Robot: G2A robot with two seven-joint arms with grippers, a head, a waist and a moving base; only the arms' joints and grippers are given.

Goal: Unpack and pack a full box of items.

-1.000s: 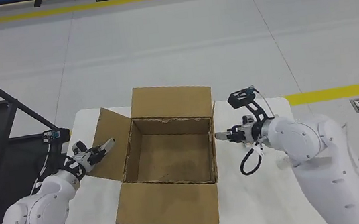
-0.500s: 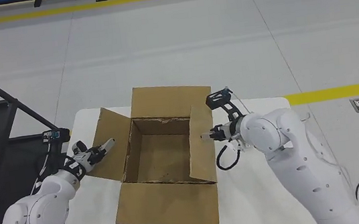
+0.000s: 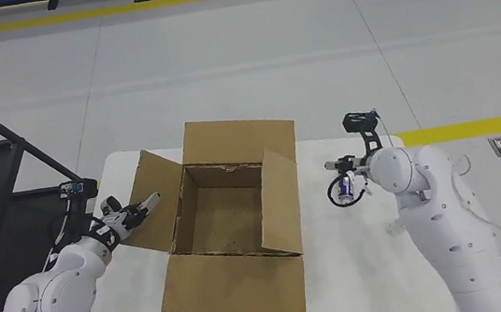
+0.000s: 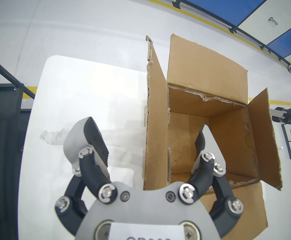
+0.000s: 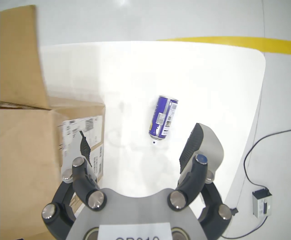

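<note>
- Right wrist view showed the right pincer [image 5: 139, 137] wide open and empty, above the white counter [image 5: 227, 75] beside the cardboard box [image 5: 27, 127].
- A purple can [image 5: 163, 117], seemingly on its side, lay just ahead of it, clear of the box, with its long axis pointing roughly away from the pincer.
- Left pincer [image 4: 147, 127], also open and empty, sat at the box's opposite side, so the right arm was nearer.

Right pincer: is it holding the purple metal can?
No, the right pincer is open and empty; the purple metal can lies apart on the white table.
</note>
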